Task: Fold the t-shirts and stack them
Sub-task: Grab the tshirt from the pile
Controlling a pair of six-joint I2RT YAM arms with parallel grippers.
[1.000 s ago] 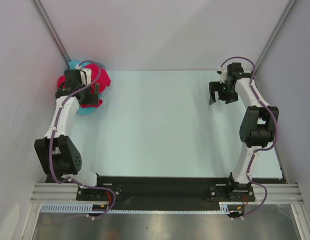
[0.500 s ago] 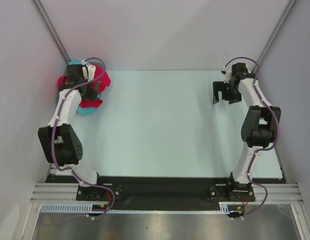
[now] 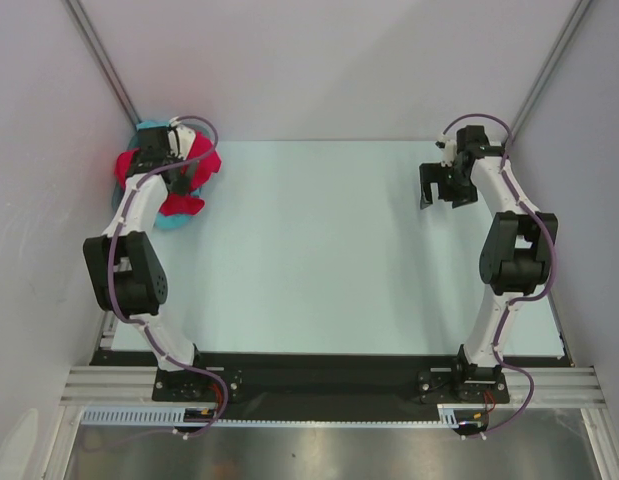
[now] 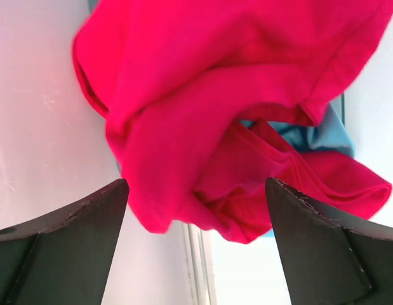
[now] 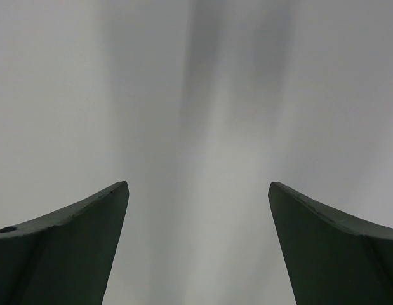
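Where bunched into the upper left of the overhead frame, hard by the corner of the walls: crimson t-shirt (image 3: 196,163), crumpled and unfolded, heaped over a turquoise t-shirt (image 3: 170,222) showing at several edges of the pile. Both at the far left edge of the pale table (image 3: 319,260). Left jaws low over that heap, spread wide and gripping nothing. In the left wrist frame, dark fingers (image 4: 56,254) at the two lower corners, with the loose folds of the crimson t-shirt (image 4: 202,114) filling the upper middle beyond them and no cloth pinched between. A sliver of the turquoise t-shirt (image 4: 323,130) at centre right of that frame, tucked under the red folds. Right jaws at the upper right of the overhead frame, above the table near its far right corner, well apart from the shirts, likewise wide open and empty. In the right wrist frame, nothing but plain grey surface between the fingers (image 5: 56,254).
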